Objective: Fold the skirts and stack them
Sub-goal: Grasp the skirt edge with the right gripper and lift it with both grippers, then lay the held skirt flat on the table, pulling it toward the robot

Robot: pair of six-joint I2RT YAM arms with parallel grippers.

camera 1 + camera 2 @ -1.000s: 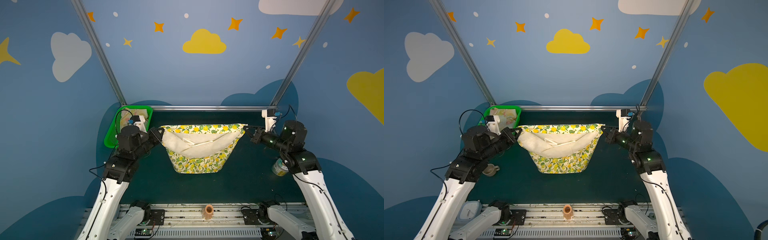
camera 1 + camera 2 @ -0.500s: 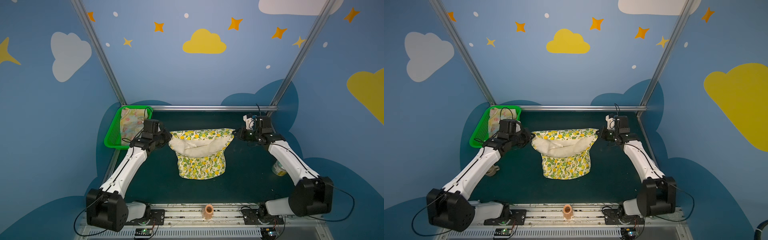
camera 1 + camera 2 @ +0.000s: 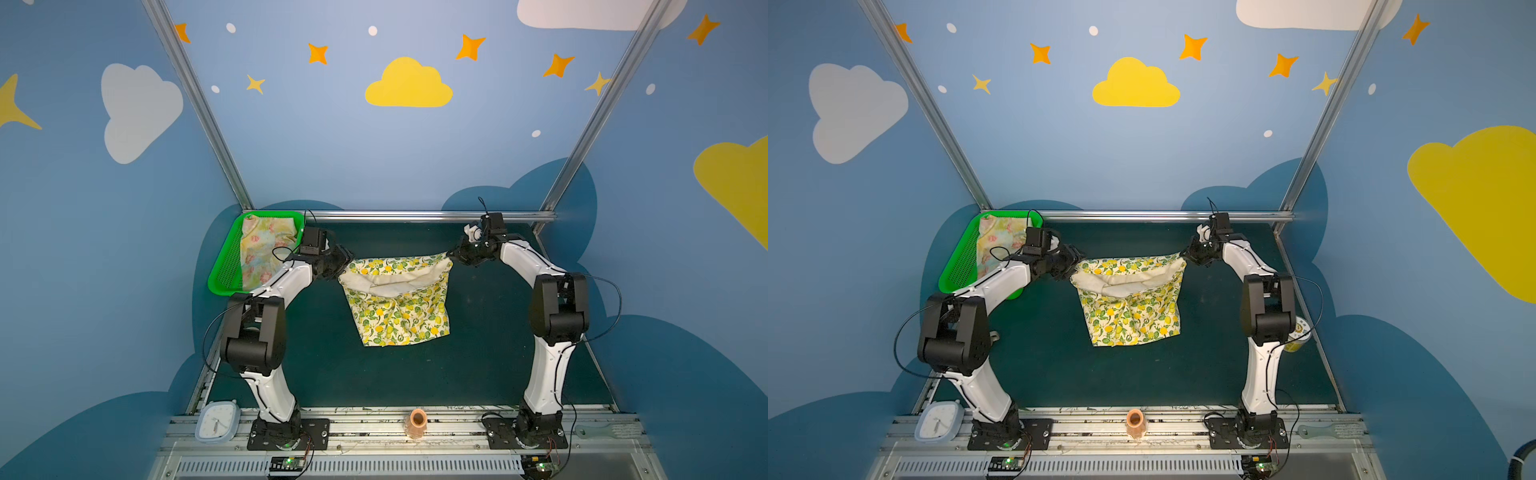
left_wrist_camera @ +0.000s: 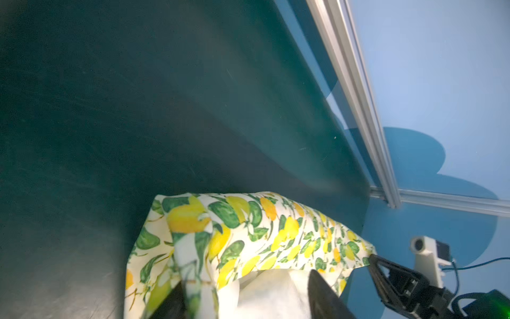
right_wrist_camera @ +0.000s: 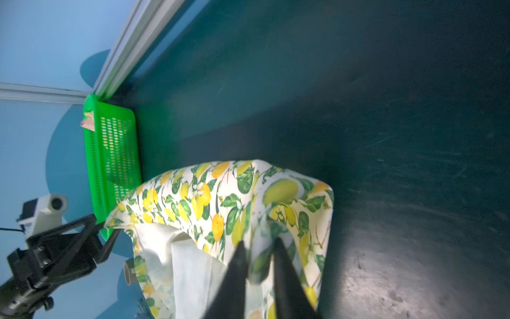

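L gripper is being held wide open round lemon skirt corner; R gripper: clamp can't be told. Skirt's being stretched flat on desk, prob. for folding.

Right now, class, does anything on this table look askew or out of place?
Yes. The lemon skirt is rumpled: its pale lining shows at the top and its lower edge slants. The flowered skirt lies folded in the green basket.

blue cloud-painted walls, dark green tabletop
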